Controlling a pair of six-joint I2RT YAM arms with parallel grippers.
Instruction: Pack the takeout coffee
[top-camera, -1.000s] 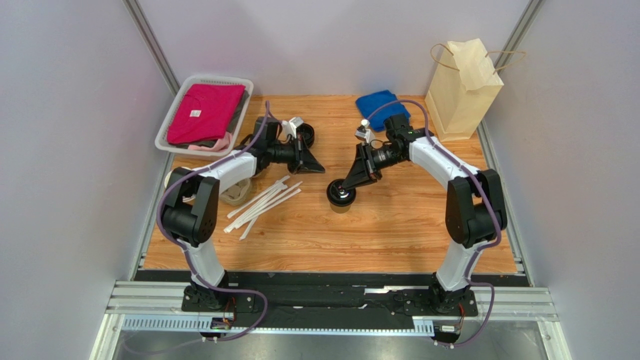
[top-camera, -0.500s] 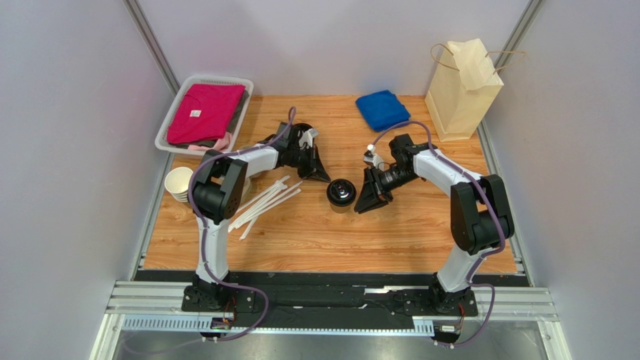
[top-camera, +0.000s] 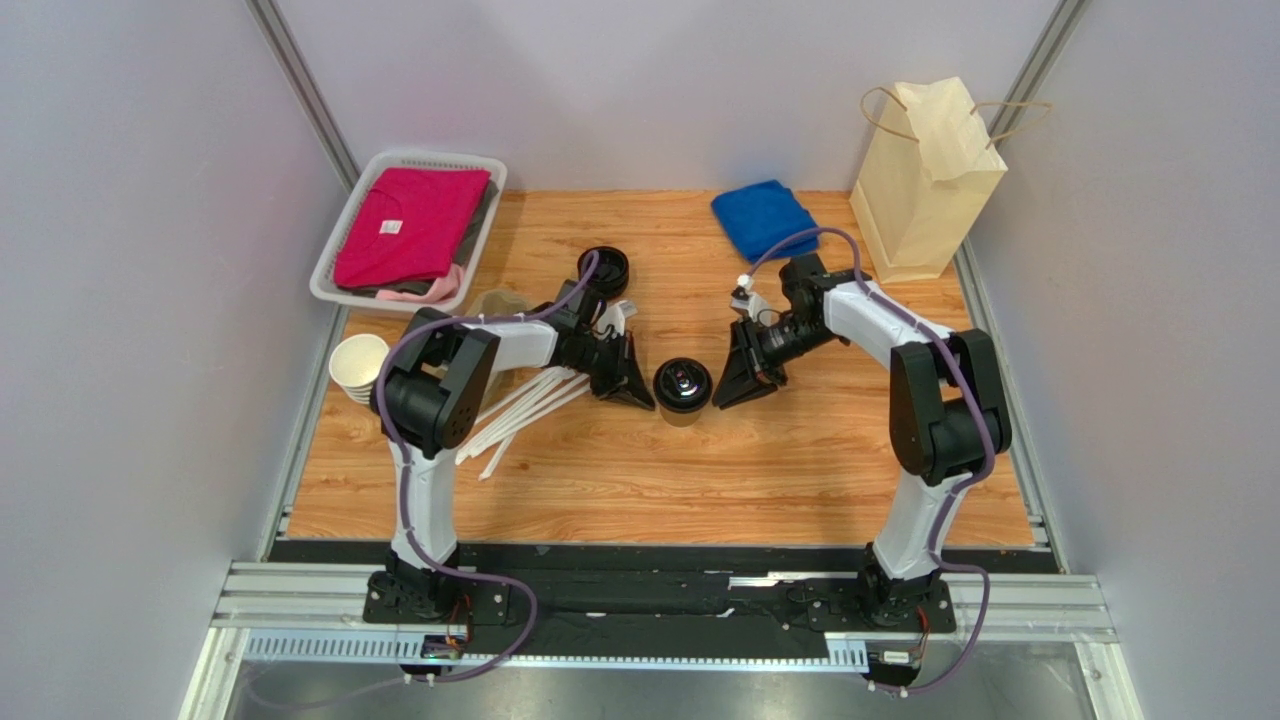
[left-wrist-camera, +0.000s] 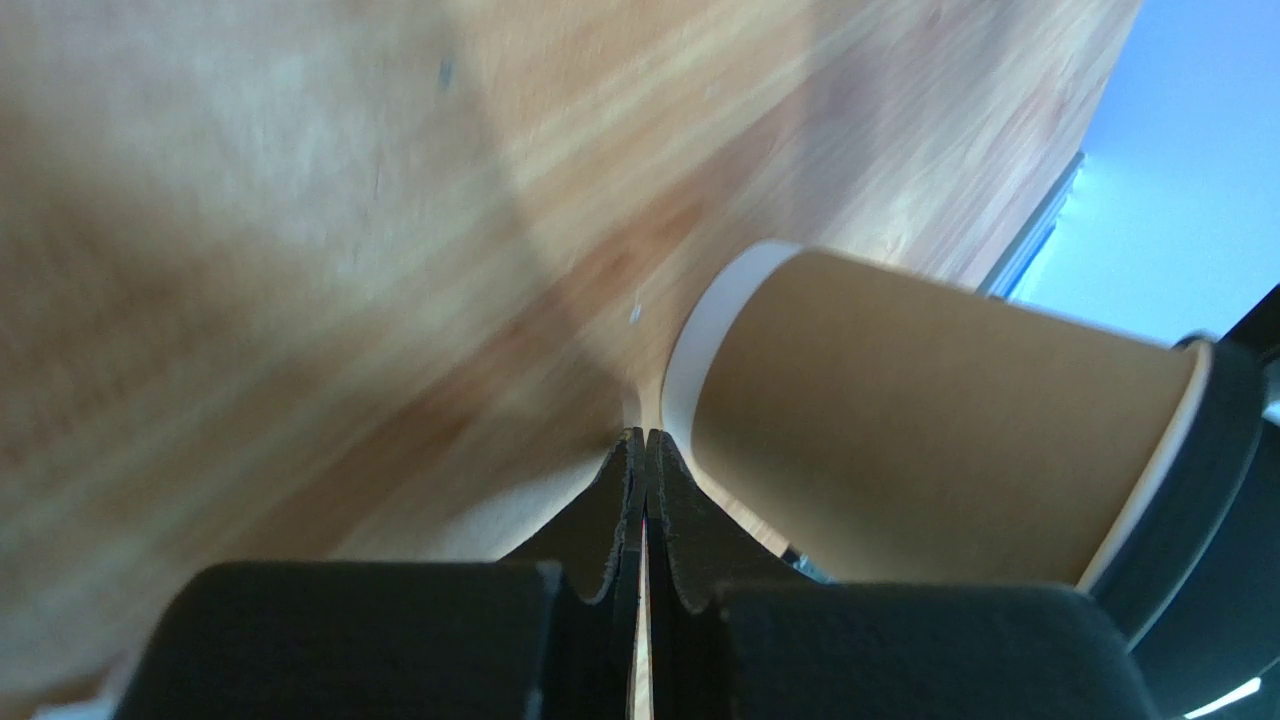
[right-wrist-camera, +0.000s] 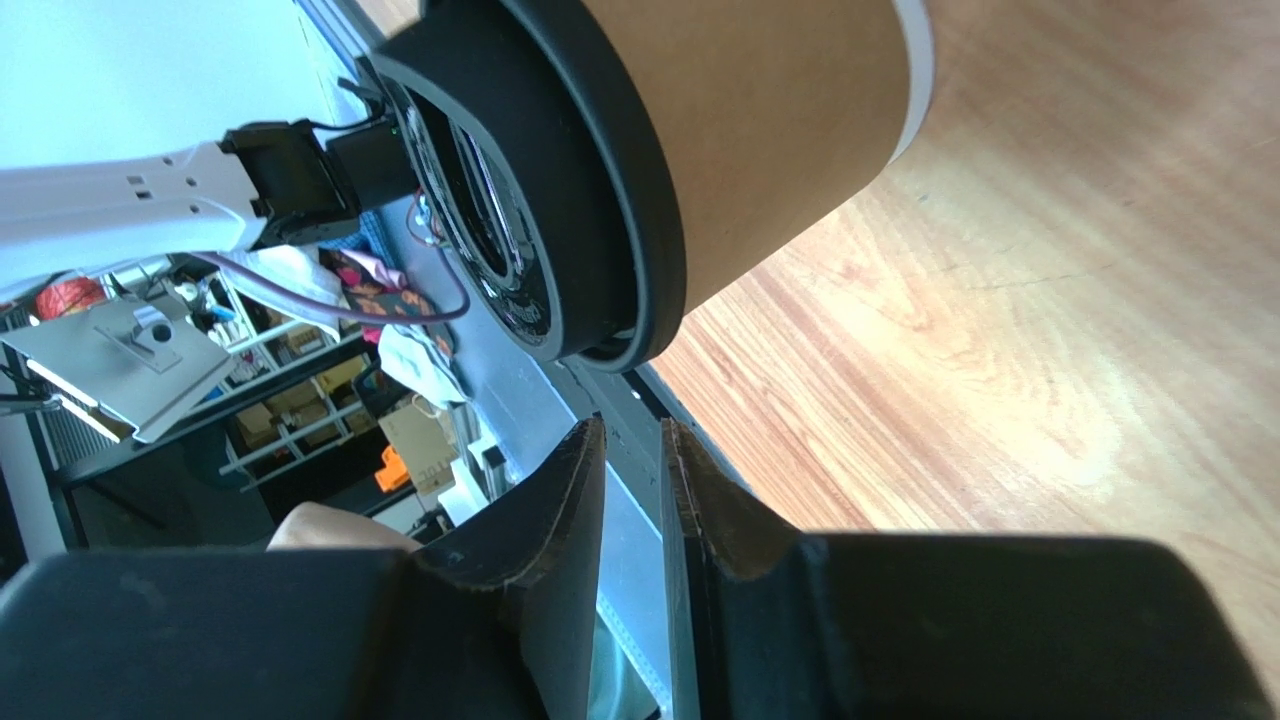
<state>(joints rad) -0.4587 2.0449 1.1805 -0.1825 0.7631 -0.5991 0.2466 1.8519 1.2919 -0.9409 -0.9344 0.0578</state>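
coffee cup (top-camera: 681, 386) w/ black lid stands upright mid-table (top-camera: 781, 465), btwn the two claws. left claw (top-camera: 634, 393) sits just beside its left side, fingers (left-wrist-camera: 616, 495) pressed together on nothing, tips close by the cup's base. right claw (top-camera: 733, 387) sits just beside its right side, fingers nearly together w/ a thin slit, nothing in them. paper bag (top-camera: 924, 173) stands at far right corner.

The takeout coffee (left-wrist-camera: 932, 428) sits just beside the closed left hand (left-wrist-camera: 645, 450)
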